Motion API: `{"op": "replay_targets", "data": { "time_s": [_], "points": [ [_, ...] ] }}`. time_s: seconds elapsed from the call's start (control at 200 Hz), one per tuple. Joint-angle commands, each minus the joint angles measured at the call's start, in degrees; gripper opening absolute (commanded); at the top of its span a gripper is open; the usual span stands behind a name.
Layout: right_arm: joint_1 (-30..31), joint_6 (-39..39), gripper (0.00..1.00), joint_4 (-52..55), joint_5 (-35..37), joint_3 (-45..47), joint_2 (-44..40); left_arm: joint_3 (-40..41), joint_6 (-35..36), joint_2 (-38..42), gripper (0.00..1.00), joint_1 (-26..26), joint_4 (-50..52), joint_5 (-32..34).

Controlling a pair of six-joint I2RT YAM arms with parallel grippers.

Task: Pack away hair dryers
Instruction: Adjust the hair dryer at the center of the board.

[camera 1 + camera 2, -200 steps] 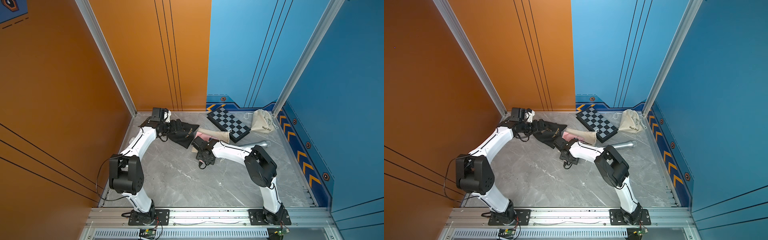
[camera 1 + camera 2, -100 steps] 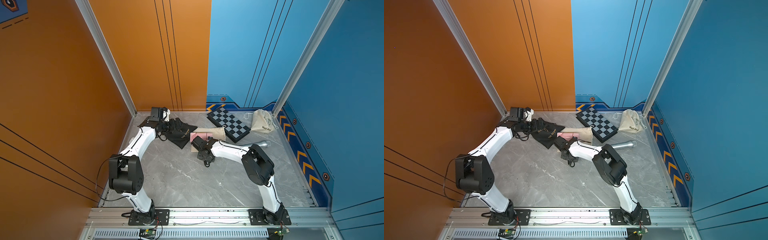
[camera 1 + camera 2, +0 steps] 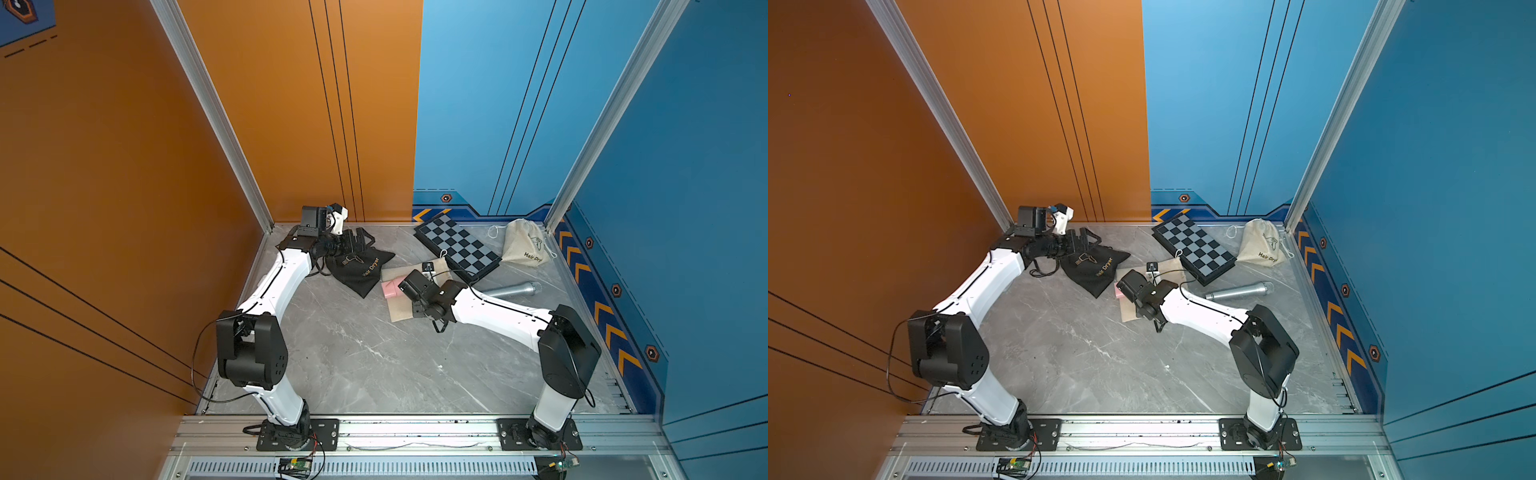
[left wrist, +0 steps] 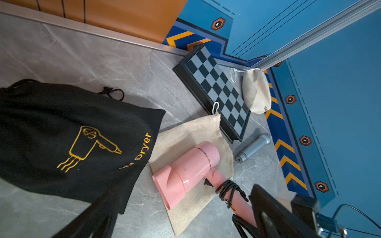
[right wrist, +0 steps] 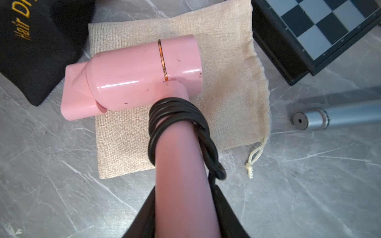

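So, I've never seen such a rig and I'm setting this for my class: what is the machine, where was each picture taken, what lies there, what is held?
Two white robot arms stand at a grey table's edge, each ending in a two-fingered tool. The two wide pictures come from two cameras overhead, the two close ones from a camera on each wrist. On the table lie a black bag, chessboard, microphone, full beige bag and flat beige bag. The right tool is shut on the pink dryer's handle, over that flat bag. The left tool is open by the black bag.
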State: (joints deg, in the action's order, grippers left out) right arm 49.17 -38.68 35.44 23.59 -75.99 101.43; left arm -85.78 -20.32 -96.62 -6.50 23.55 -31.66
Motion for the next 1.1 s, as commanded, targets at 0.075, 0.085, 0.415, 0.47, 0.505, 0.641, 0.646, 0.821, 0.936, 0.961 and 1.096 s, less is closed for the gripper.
{"op": "replay_targets", "data": {
  "time_s": [0.075, 0.085, 0.415, 0.47, 0.505, 0.641, 0.646, 0.821, 0.936, 0.961, 1.096],
  "points": [
    [-1.20, 8.70, 0.00, -5.03, 0.27, 4.09, -3.22, -2.29, 1.46, -2.45, 0.99, -0.27, -0.33, -4.88],
    [-1.32, 8.88, 0.00, -5.10, -0.09, 4.27, -3.38, -2.40, 1.43, -2.61, 0.99, -0.27, -0.32, -5.07],
    [-5.06, 13.27, 0.01, -9.74, -12.18, 10.80, -1.77, -1.15, 1.77, -4.71, 0.99, -1.08, -0.34, -5.78],
    [-5.05, 13.58, 0.02, -10.16, -13.20, 11.30, -0.89, -1.24, 1.84, -4.87, 0.99, -1.33, -0.31, -5.87],
    [-5.01, 13.82, 0.03, -10.57, -13.53, 11.68, -0.33, -1.26, 1.86, -4.89, 0.99, -1.47, -0.29, -5.84],
    [-5.39, 14.93, 0.07, -11.18, -15.84, 11.80, 2.02, -1.50, 1.68, -4.90, 0.99, -1.67, -0.33, -5.71],
    [-5.39, 14.98, 0.08, -11.18, -15.90, 11.73, 2.15, -1.50, 1.68, -4.90, 0.99, -1.63, -0.34, -5.70],
    [-6.44, 15.66, 0.14, -11.03, -20.19, 10.23, 5.74, -1.41, 1.59, -4.89, 0.99, -1.81, -0.34, -5.58],
    [-6.85, 15.50, 0.21, -10.86, -20.89, 9.39, 6.57, -1.50, 1.44, -4.89, 0.99, -1.85, -0.30, -5.45],
    [-6.93, 15.55, 0.24, -10.71, -20.99, 9.20, 6.48, -1.56, 1.44, -4.76, 0.99, -1.91, -0.33, -5.39],
    [-7.41, 15.98, 0.44, -9.56, -20.66, 7.66, 5.86, -1.76, 1.35, -4.54, 0.99, -2.01, -0.30, -5.25]
  ]
}}
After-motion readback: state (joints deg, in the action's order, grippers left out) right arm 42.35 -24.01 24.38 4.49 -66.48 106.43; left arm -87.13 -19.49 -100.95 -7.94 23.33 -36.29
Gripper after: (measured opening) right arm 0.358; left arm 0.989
